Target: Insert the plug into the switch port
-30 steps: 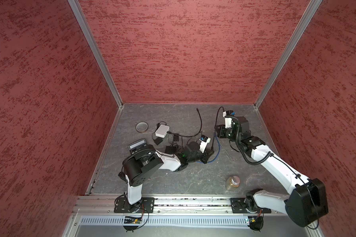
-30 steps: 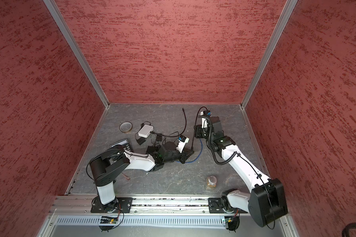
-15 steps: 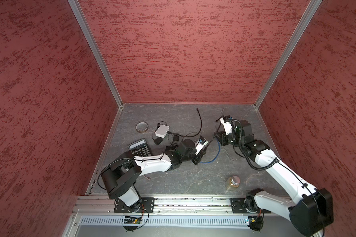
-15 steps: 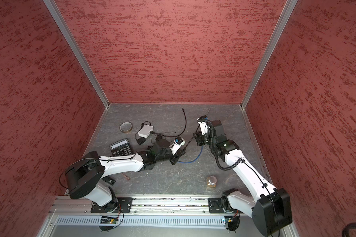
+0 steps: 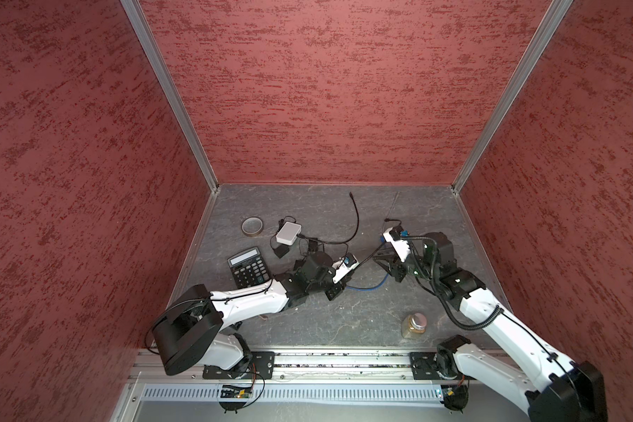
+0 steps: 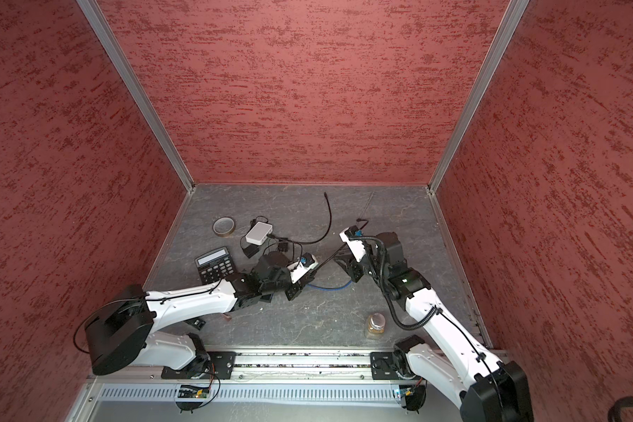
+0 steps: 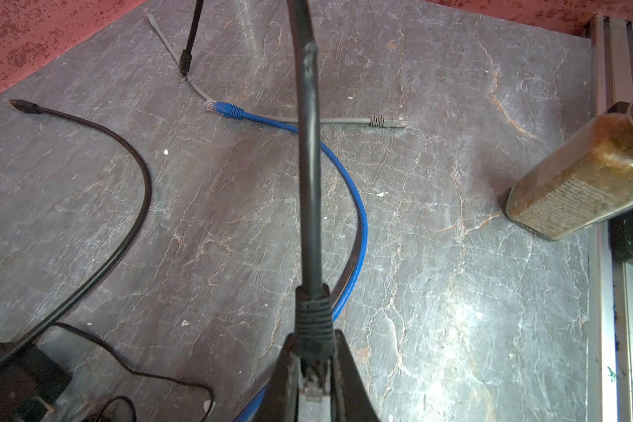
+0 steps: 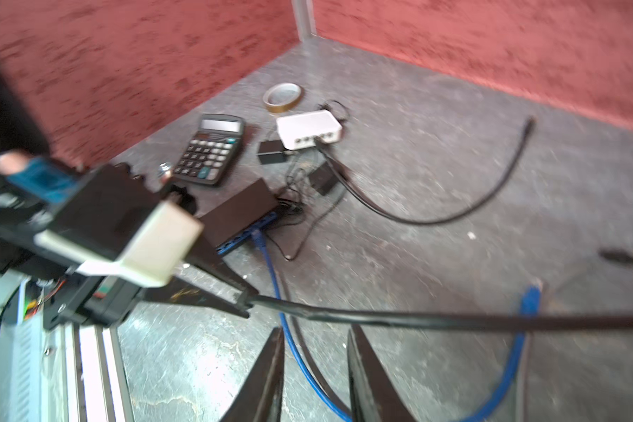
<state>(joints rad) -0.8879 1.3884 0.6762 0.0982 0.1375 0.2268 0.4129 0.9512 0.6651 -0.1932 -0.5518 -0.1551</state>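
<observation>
My left gripper [image 7: 313,339] is shut on the black plug [image 7: 312,369]; its ribbed boot sticks out past the fingertips. From there the black cable [image 8: 417,319] runs taut to the right, crossing just beyond my right gripper's tips. My right gripper [image 8: 315,329] is open with nothing between its fingers. In both top views the left gripper [image 5: 357,263] [image 6: 317,269] and right gripper [image 5: 376,258] [image 6: 338,259] are close together mid-floor. The black switch [image 8: 242,215] with blue ports lies behind the left gripper, a blue cable [image 8: 267,263] plugged into it. In both top views my left arm hides it.
A white box with ports [image 5: 288,233], a calculator [image 5: 249,266] and a tape roll [image 5: 252,226] lie at the back left. A jar [image 5: 413,325] stands near the front rail. A loose black cable [image 5: 355,219], a grey cable [image 7: 344,120] and small black adapters litter the floor.
The left arm has swung out to the left, uncovering the calculator, still holding the plug. The right gripper's jaws have widened and stand off the black cable.
</observation>
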